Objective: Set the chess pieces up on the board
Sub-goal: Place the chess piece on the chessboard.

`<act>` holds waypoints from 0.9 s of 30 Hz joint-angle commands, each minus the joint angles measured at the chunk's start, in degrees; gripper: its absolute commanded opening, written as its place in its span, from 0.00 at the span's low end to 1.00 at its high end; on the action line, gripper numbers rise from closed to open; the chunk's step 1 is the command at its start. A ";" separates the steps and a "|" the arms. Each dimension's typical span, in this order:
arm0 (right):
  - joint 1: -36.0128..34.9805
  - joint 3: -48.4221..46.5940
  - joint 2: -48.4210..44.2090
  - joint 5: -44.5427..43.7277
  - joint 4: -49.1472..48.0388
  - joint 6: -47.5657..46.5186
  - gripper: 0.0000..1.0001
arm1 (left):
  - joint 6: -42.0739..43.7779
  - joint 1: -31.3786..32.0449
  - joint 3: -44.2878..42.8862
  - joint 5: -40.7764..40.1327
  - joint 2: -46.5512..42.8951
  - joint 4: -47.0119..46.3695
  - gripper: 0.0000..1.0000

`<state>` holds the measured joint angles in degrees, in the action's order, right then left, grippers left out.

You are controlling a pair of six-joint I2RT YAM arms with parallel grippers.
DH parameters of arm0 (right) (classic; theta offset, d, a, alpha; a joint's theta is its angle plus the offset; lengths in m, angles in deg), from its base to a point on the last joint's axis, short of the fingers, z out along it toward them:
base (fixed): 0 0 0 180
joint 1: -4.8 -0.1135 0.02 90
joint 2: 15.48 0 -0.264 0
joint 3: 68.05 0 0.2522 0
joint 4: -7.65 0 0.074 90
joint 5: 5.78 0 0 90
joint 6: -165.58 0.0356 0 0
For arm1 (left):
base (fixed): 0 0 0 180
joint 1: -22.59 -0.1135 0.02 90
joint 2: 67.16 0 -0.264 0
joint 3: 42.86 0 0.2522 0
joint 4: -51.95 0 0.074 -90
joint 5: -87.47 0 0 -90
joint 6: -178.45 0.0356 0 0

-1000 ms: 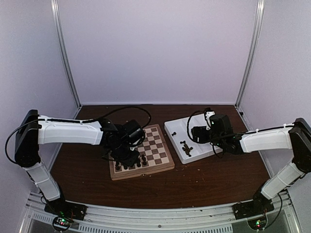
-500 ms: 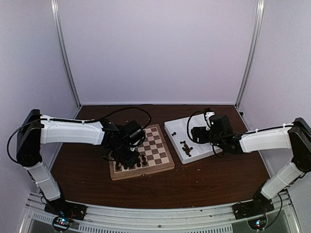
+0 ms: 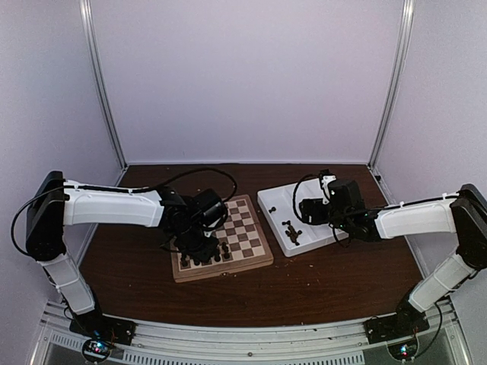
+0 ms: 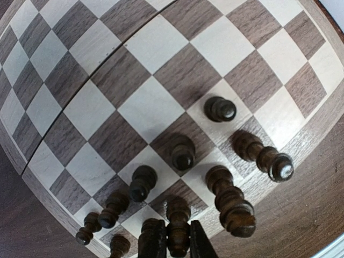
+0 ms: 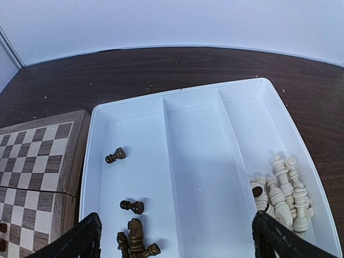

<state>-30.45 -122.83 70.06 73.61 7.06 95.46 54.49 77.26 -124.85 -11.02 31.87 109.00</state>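
While the left pincer clamps 1 dark chess piece at the near edge of the board, among other dark pieces, the right pincer hangs wide apart above the white tray beyond.

My top camera looks down from six o'clock, high and far. Left wrist sits close over the board; right wrist, seemingly higher, faces the tray, sharing the board's edge at nine o'clock.

A lab test booth: plain white wall panels and aluminium frame posts.
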 commanded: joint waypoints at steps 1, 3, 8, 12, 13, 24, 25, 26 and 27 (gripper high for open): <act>0.50 -1.53 0.47 0.24 0.07 0.51 0.96 | 0.82 -0.62 0.55 0.69 1.19 -1.75 0.14; 0.45 -1.58 0.42 0.32 0.04 0.51 0.96 | 0.82 -0.59 0.55 0.92 1.34 -2.05 0.13; 0.54 -1.52 0.35 0.35 0.07 0.60 0.96 | 0.95 -0.62 0.55 0.85 1.61 -2.28 0.13; 0.66 -1.54 0.42 0.54 0.05 0.60 0.96 | 0.91 -0.67 0.55 0.86 1.51 -2.16 0.14; 0.62 -1.54 0.42 0.59 0.05 0.60 0.96 | 0.91 -0.65 0.48 0.91 1.40 -2.16 0.14; 0.75 -1.61 0.51 1.12 0.10 0.78 0.96 | 1.08 -0.63 -0.46 0.48 0.55 -0.88 0.22; 0.82 -1.61 0.51 1.12 0.05 0.78 0.96 | 1.08 -0.67 -0.50 0.45 0.56 -0.88 0.22; 0.81 -1.61 0.55 1.22 -0.02 0.78 0.96 | 1.13 -0.63 -0.54 0.49 0.49 -0.72 0.22; 0.80 -1.61 0.59 1.24 0.08 0.78 0.96 | 1.16 -0.68 -0.65 0.37 0.46 -0.62 0.22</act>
<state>-30.08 -122.85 70.06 74.29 7.06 95.53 54.91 77.00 -124.85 -10.48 32.48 108.49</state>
